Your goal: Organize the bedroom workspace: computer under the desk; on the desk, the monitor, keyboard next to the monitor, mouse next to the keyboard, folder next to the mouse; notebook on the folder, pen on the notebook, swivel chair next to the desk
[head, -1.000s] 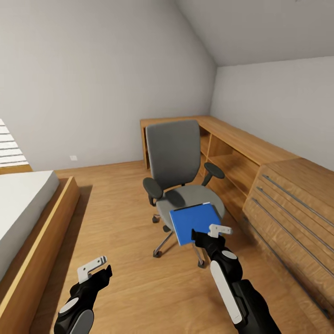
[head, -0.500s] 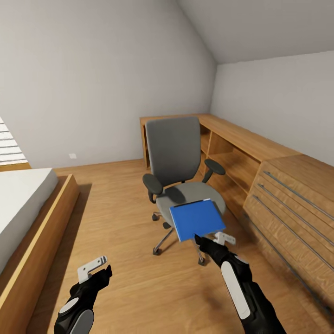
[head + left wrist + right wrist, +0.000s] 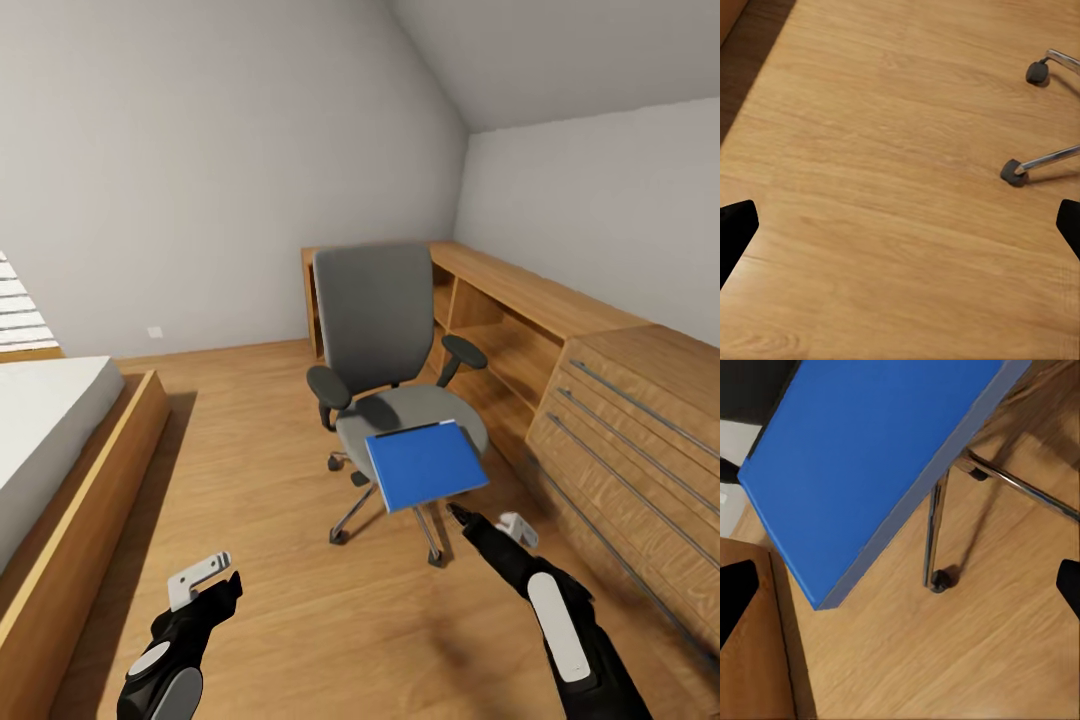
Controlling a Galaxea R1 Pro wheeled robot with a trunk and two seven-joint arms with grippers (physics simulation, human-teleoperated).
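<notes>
With the folder point(image 3: 425, 465) lying on the swivel chair point(image 3: 385, 370) seat and overhanging its front edge, the right gripper point(image 3: 462, 516), its fingers spread apart and empty, is best slid around that overhanging edge.

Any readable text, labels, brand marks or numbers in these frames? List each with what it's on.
None: no legible text in any view.
The folder has a plain blue cover, no label or title visible.
The swivel chair shows no brand mark.
The wood drawer unit has bare fronts with metal handles, no markings.
The small white wall plate is too small to tell whether it is marked.
</notes>
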